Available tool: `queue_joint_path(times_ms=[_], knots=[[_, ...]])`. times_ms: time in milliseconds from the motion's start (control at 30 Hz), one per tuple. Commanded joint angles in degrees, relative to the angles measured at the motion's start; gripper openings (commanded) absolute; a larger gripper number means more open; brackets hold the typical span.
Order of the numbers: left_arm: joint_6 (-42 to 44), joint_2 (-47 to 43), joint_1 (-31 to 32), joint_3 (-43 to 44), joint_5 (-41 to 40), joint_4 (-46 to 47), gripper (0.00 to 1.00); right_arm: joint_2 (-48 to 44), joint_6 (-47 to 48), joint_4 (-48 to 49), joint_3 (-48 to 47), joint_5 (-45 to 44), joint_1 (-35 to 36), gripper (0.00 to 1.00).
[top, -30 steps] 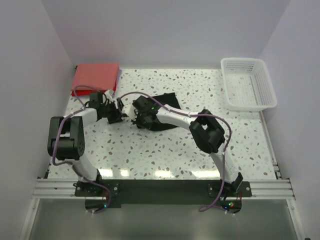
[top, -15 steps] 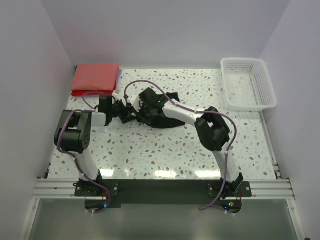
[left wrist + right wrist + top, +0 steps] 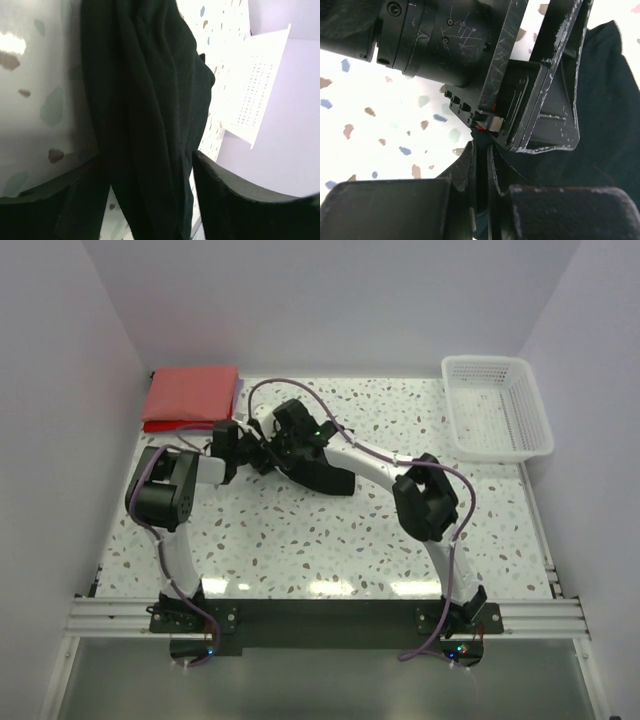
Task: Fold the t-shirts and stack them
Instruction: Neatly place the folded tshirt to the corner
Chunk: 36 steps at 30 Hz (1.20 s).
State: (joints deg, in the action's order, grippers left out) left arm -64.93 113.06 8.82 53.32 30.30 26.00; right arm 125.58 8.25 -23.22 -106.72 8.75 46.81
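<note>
The right gripper (image 3: 481, 170) is clenching a thin edge of the black shirt (image 3: 335, 480). A dark flap is rising from between its closed fingers in the right wrist view. By my reading it is holding that edge up so the other arm can take it over.

The left gripper (image 3: 146, 160) is facing it nose to nose. Its jaws are standing apart around a hanging bunch of the same cloth. Slivers of light are showing on both sides of the bunch, so it is not gripping yet. It is most likely getting ready to take the shirt over from the right gripper.

The black shirt is lying crumpled on the table (image 3: 300, 540), just right of the red stack (image 3: 190, 395) and a little nearer the arm bases. Its lifted end is pointing toward the stack. That placement probably suits a short carry once it is folded.

The stack is sitting squared in the far left corner. The basket (image 3: 498, 410) is sitting well to the right of the stack, at the far right corner.

The count:
- Black shirts: one.
- Folded stacks: one, red on top. A thin purple-blue edge is peeking out along its right side. I cannot count its layers from above.
- Baskets: one.
- Grippers: two, both working on the same shirt.
</note>
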Motion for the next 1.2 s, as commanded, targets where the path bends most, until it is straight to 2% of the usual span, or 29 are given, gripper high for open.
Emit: queue_joint_path(times_ms=[0,33,133,167,200,233,267,300,367,400,433,500,533,633,733,767,833,900,967,1033,1067,1167], knots=[[-1.26,2.43,1.73,3.45,-3.41,1.42,0.66,0.89,-3.24,5.91,-4.64,-0.40,1.09,0.00],[-0.73,2.61,1.81,3.89,-3.76,0.73,0.64,0.81,-3.33,6.08,-4.81,-0.67,1.09,0.00],[2.06,2.52,1.64,6.00,-4.11,-0.32,0.45,0.90,-3.59,5.04,-5.78,-0.58,1.09,0.00],[3.30,2.52,1.55,7.14,-4.20,-1.81,0.39,0.90,-3.59,4.51,-6.13,-0.49,1.18,0.05],[4.53,2.78,1.12,9.67,-4.20,-3.13,0.26,0.72,-3.59,3.89,-6.57,-0.40,1.18,0.10],[7.76,2.96,0.94,11.00,-3.51,-5.50,0.22,0.46,-3.42,2.76,-6.66,-0.75,1.01,0.14],[9.28,3.22,0.68,12.41,-3.24,-7.35,0.13,-0.24,-3.33,2.31,-6.66,-1.54,0.83,0.18],[10.86,3.92,0.06,15.03,-2.80,-8.85,0.08,-0.68,-3.42,1.70,-6.58,-2.16,0.66,0.33],[16.04,4.71,-0.64,17.51,-2.00,-14.02,0.02,-1.65,-3.16,0.03,-6.22,-3.21,-0.31,0.43],[17.71,4.98,-1.34,19.70,-1.92,-15.61,0.00,-2.70,-2.89,-0.68,-5.96,-3.48,-0.83,0.47],[21.38,5.50,-1.70,20.76,-1.83,-18.85,0.00,-3.49,-2.80,-2.08,-5.79,-3.57,-2.06,0.57],[25.97,6.30,-2.57,25.48,-2.00,-23.08,0.00,-4.90,-2.01,-3.40,-4.65,-3.74,-3.38,0.66],[30.69,7.17,-2.67,27.43,-2.35,-28.14,0.00,-6.73,-1.40,-4.54,-4.03,-3.83,-4.61,0.75],[41.76,9.81,-2.84,40.67,-3.76,-38.25,0.00,-10.52,-0.35,-6.21,-1.22,-4.10,-7.24,0.87],[50.99,12.71,-3.37,49.92,-3.15,-47.84,0.00,-13.42,0.27,-8.15,1.33,-4.27,-9.88,0.92],[53.21,13.33,-3.54,55.43,-3.06,-49.97,0.00,-14.04,0.54,-8.41,2.81,-4.01,-10.59,0.94],[58.30,14.30,-4.25,59.60,-2.80,-54.27,0.01,-15.36,1.15,-8.59,4.23,-4.27,-12.17,0.95],[60.52,14.39,-5.38,63.83,-2.27,-56.14,0.07,-15.80,2.12,-8.68,5.90,-4.97,-13.40,0.97],[62.63,14.47,-6.09,66.89,-2.36,-58.07,0.09,-16.24,2.65,-8.94,6.69,-5.50,-13.93,0.98],[64.65,14.39,-7.41,68.66,-0.69,-59.39,0.08,-16.33,2.91,-8.94,6.96,-5.94,-14.63,0.99],[64.66,14.30,-7.67,70.85,-1.90,-60.09,0.04,-16.24,3.00,-8.94,7.22,-6.12,-14.73,0.99],[68.17,13.17,-8.64,73.15,-2.62,-61.07,0.00,-16.33,3.00,-8.68,7.49,-5.94,-14.81,0.99]])
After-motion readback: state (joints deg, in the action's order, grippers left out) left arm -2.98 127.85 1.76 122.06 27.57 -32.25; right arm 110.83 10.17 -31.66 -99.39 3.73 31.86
